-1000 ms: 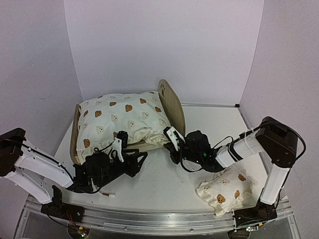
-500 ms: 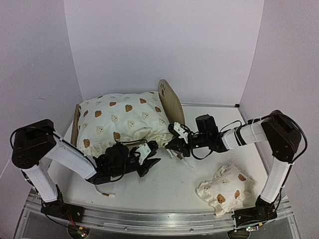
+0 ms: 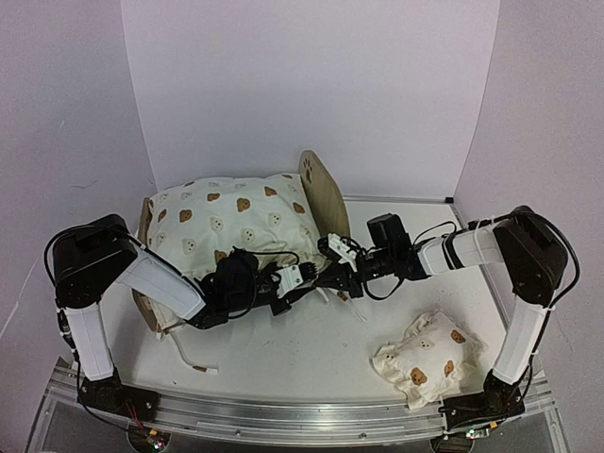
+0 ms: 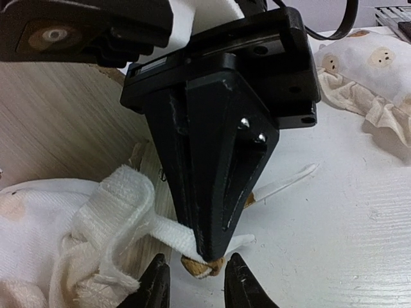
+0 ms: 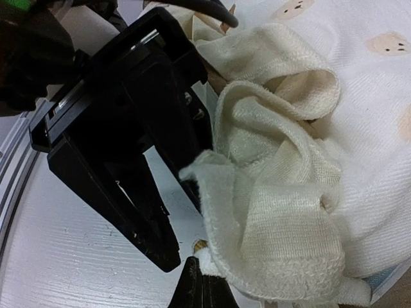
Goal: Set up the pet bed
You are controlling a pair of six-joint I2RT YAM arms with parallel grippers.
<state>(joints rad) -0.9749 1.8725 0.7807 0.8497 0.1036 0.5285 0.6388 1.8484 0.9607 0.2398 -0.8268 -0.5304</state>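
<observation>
The left gripper had swung inward over the last second to meet the right gripper tip to tip. The bed stood just beyond them, its front corner right at their tips. The cushion filled it, apparently laid in and awaiting fastening. The pillow lay in front and to the right of the right gripper, probably kept for last. The right gripper was clenched on the cushion's tie, drawing it out, likely for knotting. The left gripper faced it with fingers apart on either side of the tie's end, grasping nothing visible.
</observation>
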